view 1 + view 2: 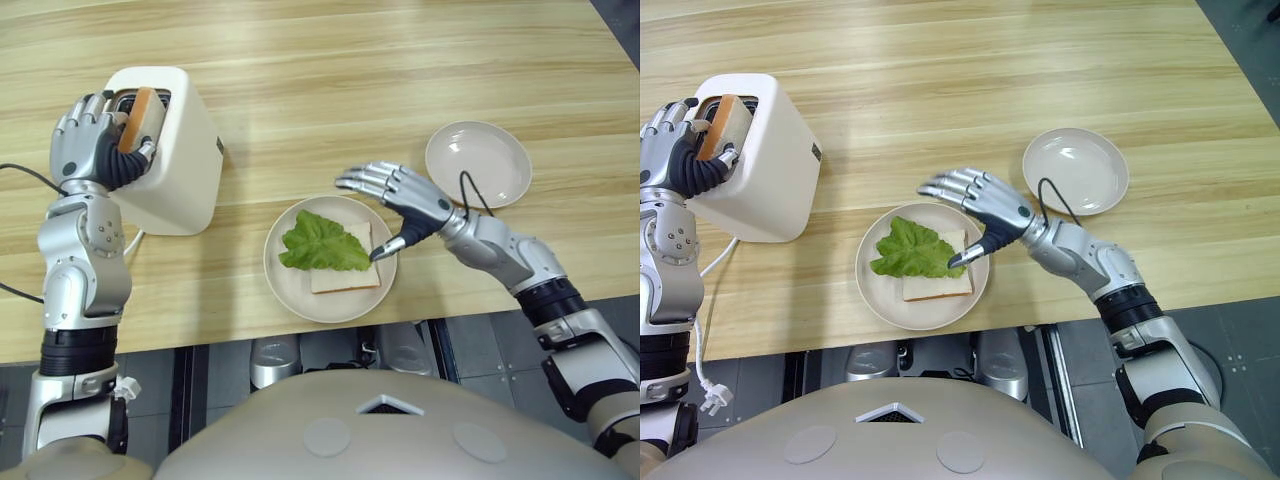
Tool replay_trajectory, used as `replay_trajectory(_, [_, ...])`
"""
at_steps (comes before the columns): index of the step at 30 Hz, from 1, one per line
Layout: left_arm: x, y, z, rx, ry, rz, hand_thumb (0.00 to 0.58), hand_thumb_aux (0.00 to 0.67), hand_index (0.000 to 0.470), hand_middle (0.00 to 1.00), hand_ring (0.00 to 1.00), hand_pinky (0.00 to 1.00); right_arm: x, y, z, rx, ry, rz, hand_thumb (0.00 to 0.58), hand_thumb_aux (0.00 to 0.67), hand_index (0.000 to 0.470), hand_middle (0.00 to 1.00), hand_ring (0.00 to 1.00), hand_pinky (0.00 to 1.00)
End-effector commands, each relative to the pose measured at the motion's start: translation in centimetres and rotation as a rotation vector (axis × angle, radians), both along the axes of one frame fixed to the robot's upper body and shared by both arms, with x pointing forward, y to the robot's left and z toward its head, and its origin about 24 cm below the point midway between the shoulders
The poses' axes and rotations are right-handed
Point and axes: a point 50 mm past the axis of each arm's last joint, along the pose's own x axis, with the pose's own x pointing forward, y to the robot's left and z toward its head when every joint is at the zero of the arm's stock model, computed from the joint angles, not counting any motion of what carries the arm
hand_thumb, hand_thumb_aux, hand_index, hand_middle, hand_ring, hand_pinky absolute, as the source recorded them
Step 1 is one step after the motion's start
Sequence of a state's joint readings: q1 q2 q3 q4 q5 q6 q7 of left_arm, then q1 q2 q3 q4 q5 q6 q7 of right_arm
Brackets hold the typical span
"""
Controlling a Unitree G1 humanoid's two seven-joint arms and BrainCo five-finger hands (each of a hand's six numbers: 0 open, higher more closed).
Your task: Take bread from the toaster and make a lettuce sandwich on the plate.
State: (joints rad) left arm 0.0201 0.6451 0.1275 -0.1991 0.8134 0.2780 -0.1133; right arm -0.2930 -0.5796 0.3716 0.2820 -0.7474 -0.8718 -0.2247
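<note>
Plate [285,282]: bread slice [347,276] with lettuce [322,243] already on. Right hand [400,195] released, hovering above. Left hand [85,140] about to grasp second slice [140,115] in toaster [182,172]; topping remains.

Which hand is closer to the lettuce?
Right. The right hand is just beside the lettuce, over the plate; the left hand is at the toaster, about to grasp bread.
</note>
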Motion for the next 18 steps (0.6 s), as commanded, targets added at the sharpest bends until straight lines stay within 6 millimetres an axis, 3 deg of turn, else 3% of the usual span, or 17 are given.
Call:
replay_trajectory(1, [-0.2,0.6,0.9,-0.008,-0.062,0.030,0.580,0.670,0.460,0.00,0.00,0.00,0.4,-0.6,1.1,0.014,-0.040,-0.033,0.000,0.000,0.000,0.00,0.00,0.00])
replay_trajectory(3, [0.0,0.3,2.0,-0.010,-0.150,0.020,0.580,0.670,0.460,0.00,0.00,0.00,0.5,-0.7,1.3,0.023,-0.045,-0.044,0.000,0.000,0.000,0.00,0.00,0.00])
replay_trajectory(5, [0.1,-0.2,3.6,-0.015,-0.270,-0.005,0.580,0.670,0.460,0.24,0.24,0.24,0.6,-0.8,1.3,0.033,-0.047,-0.057,0.000,0.000,0.000,0.00,0.00,0.00])
replay_trajectory(6, [0.1,-0.5,4.5,-0.016,-0.336,-0.023,0.580,0.670,0.460,0.99,0.99,0.99,0.6,-0.8,1.2,0.036,-0.048,-0.062,0.000,0.000,0.000,0.00,0.00,0.00])
replay_trajectory(9, [-0.4,-2.2,8.1,-0.021,-0.572,-0.124,0.580,0.670,0.460,1.00,1.00,1.00,0.7,-0.8,1.4,0.059,-0.064,-0.079,0.000,0.000,0.000,0.00,0.00,0.00])
replay_trajectory(11, [-0.7,-3.6,9.4,-0.040,-0.649,-0.214,0.580,0.670,0.460,1.00,1.00,1.00,0.9,-1.0,1.8,0.090,-0.088,-0.097,0.000,0.000,0.000,0.00,0.00,0.00])
replay_trajectory(13, [-0.7,-4.9,9.9,-0.113,-0.656,-0.294,0.580,0.670,0.460,1.00,1.00,1.00,1.1,-1.3,2.4,0.119,-0.119,-0.123,0.000,0.000,0.000,0.00,0.00,0.00])
replay_trajectory(18, [0.1,-7.4,9.0,-0.391,-0.493,-0.471,0.580,0.670,0.460,1.00,1.00,1.00,1.4,-2.1,4.1,0.203,-0.213,-0.199,0.000,0.000,0.000,0.00,0.00,0.00])
